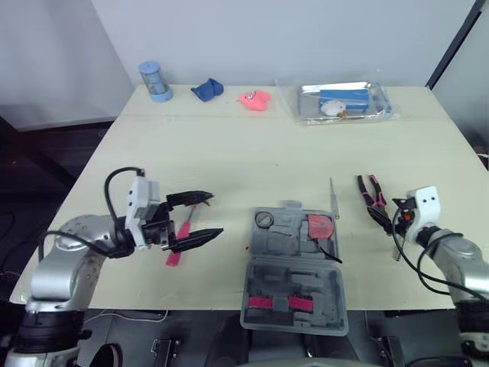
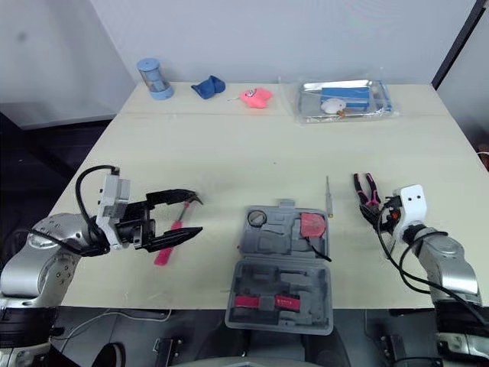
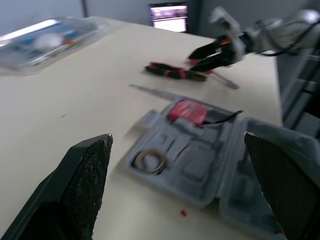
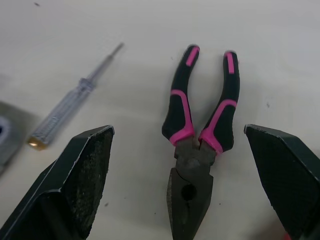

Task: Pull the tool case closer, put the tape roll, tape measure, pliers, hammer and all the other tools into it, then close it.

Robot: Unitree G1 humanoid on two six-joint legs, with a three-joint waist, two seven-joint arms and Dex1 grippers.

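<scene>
Pale cream desk (image 1: 229, 153), plain all across. The tool case (image 1: 294, 287) is flat grey, and there go two red-pink bands (image 1: 279, 303) on it, plus a red tape measure (image 1: 319, 226). Pliers (image 4: 200, 145): black grips striped hot pink, dark steel head. One screwdriver (image 1: 174, 256) shows a pink handle; the tester screwdriver (image 4: 65, 117) is clear grey with an amber tip. A light-blue cup (image 1: 155, 81), a blue lump (image 1: 207, 89), a pink lump (image 1: 254, 99), a clear pouch (image 1: 344, 102) with blue and white inside. Left hand (image 1: 216, 214) and right hand (image 4: 177, 129): black fingers, white mounts.
</scene>
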